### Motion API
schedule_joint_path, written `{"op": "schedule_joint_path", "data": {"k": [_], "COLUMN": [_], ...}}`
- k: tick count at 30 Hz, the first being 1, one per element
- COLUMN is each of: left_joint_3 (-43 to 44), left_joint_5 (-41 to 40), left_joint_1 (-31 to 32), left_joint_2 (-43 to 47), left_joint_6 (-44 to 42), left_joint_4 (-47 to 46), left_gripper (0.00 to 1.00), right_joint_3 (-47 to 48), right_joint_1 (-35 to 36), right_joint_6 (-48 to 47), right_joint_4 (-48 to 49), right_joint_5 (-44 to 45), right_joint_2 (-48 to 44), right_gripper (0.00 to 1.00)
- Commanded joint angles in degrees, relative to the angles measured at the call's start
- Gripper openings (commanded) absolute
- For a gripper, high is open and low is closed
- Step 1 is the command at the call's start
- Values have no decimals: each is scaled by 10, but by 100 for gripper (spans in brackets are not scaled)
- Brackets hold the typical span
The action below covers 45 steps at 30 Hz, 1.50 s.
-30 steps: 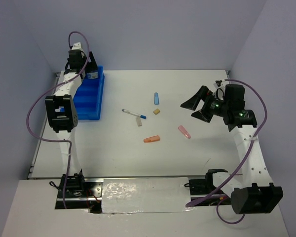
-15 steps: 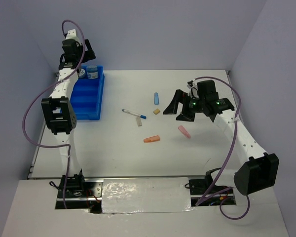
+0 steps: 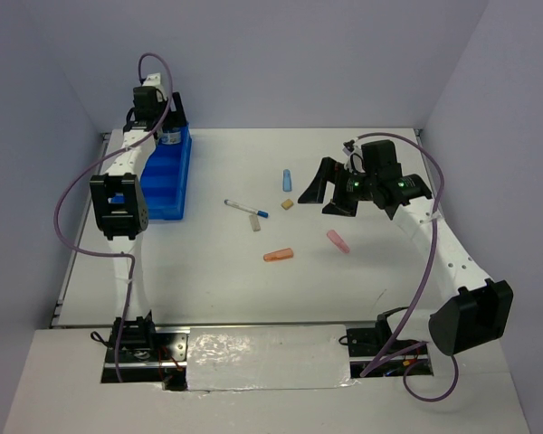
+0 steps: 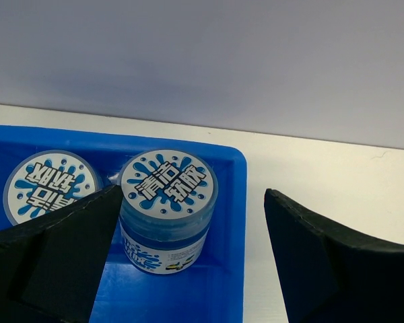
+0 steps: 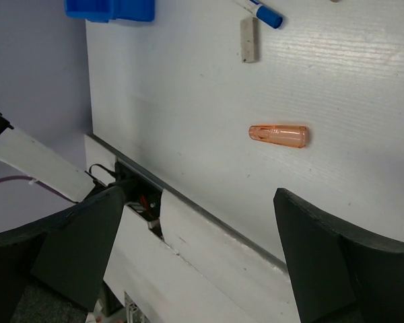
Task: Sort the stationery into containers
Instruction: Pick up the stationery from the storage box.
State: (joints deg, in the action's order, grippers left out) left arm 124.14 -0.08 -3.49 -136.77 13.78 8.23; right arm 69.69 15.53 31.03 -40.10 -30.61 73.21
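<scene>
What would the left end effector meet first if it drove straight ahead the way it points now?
Most likely the corner tub standing in the blue tray. It lies dead ahead of the open left end effector, though depth is unclear.

1. The top external camera hangs above and behind the arm bases and faces the far wall from a distance. It takes in the whole table (image 3: 208,280), with the blue tray (image 3: 167,185) at far left.
2. The left wrist camera sits low and close over the tray's far end, facing the back wall. The spread fingers of the left gripper (image 4: 192,195) fill its lower corners.
3. The right wrist camera looks obliquely down toward the table's near edge, past the spread right gripper (image 5: 198,195).
4. The top and left wrist views share the tray's far end and a round blue-white tub (image 4: 167,202). The top and right wrist views share the orange stick (image 5: 278,134), the grey eraser (image 5: 250,40) and a tray corner.
</scene>
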Motion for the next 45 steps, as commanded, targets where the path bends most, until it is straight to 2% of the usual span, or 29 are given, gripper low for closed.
{"op": "schedule_joint_path", "data": {"k": [1,14,38,41,42,45], "left_joint_3": [12,36,25,32,36,44], "left_joint_5": [3,-58,-35,-39,-38,-35], "left_joint_1": [3,8,5,5,4,3], "left_joint_2": [5,9,-46,-46,-46,-42], "left_joint_6": [-18,-43,-33,-31,-29,-23], "left_joint_4": [1,4,0,-3,-2,0], "left_gripper": [99,99,99,90,80,63], "right_joint_3": [8,-14,-12,-15,-17,-18], "right_joint_1": [5,6,9,10,10,9], "right_joint_6": [1,13,25,25,25,27], "right_joint_4": [-1,22,30,29,33,32], "right_joint_5": [6,-3,-2,4,6,4], "right_joint_2": [-16,-18,-12,-16,-18,-18], "right_gripper": [100,100,100,100,100,100]}}
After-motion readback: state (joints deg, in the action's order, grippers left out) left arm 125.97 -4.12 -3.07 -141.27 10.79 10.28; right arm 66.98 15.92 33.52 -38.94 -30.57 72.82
